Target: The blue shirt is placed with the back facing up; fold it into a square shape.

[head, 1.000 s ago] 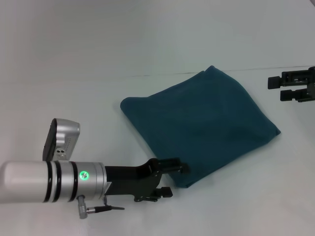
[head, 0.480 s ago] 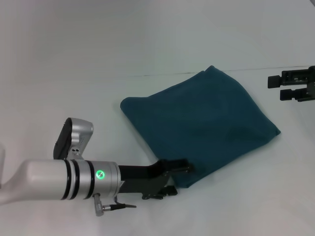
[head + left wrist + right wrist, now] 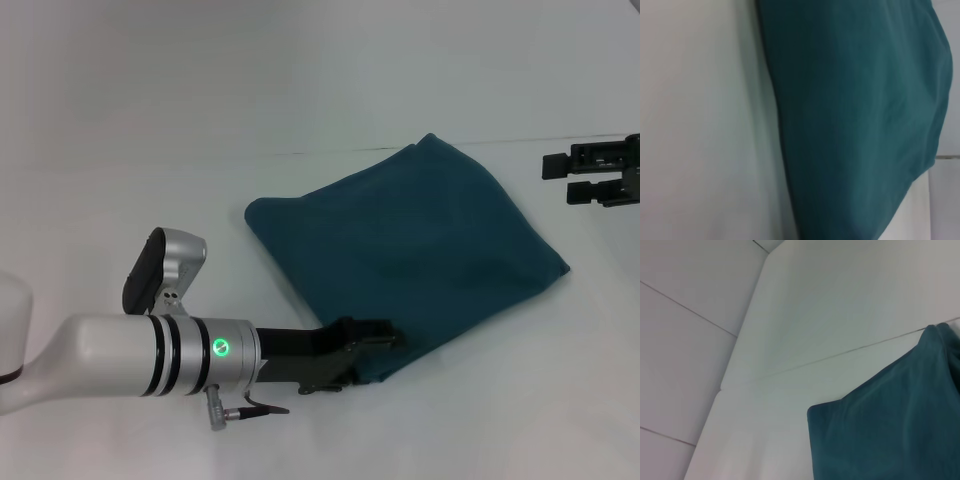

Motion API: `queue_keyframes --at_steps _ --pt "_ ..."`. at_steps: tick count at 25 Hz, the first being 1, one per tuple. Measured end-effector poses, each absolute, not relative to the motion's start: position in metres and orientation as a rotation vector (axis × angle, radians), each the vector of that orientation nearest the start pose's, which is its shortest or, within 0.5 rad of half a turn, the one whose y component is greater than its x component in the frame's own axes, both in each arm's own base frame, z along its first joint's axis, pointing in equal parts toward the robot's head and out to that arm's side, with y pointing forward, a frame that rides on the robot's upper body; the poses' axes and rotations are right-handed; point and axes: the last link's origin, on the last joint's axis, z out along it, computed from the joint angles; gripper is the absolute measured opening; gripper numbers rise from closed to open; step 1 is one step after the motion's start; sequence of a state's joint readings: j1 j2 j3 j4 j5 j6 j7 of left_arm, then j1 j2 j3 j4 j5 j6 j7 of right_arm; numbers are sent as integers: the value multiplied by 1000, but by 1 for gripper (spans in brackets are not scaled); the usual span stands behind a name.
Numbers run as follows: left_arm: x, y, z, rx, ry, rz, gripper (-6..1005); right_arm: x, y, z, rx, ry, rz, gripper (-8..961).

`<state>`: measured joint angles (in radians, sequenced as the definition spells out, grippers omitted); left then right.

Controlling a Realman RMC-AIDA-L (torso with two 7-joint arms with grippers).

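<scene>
Final fold stage: the blue shirt (image 3: 410, 255) lies folded in a rough, skewed square at the table's (image 3: 150, 120) centre.
Left gripper (image 3: 372, 352) is at the near corner, touching it; fingers are spread wide. Next move likely squares that edge. Right gripper (image 3: 552, 178) is parked far right, open, empty.

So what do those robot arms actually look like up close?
The left arm is a glossy white-silver tube with black rings, a glowing green light and a short cable stub, ending in a black left gripper. The right gripper is black and blocky, with two flat fingers.
</scene>
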<state>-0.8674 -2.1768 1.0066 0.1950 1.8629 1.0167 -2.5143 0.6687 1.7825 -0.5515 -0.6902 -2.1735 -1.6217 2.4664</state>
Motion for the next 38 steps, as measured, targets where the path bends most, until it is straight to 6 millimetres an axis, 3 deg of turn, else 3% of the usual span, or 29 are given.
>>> queue_keyframes --at_steps 13,16,21,26,38 --pt "-197 353 -141 2092 2270 520 582 271 387 138 -2207 1765 628 856" --pt "-197 352 -141 2096 2264 518 348 271 387 138 -2208 1764 628 856" --pt "-195 350 -140 2108 2229 515 141 271 387 138 -2209 1765 630 856" --pt "-201 346 -129 2116 2172 544 26 270 387 138 -2211 1767 631 856" --pt "-238 339 -82 2137 2191 548 43 269 388 136 -2207 1784 639 857"
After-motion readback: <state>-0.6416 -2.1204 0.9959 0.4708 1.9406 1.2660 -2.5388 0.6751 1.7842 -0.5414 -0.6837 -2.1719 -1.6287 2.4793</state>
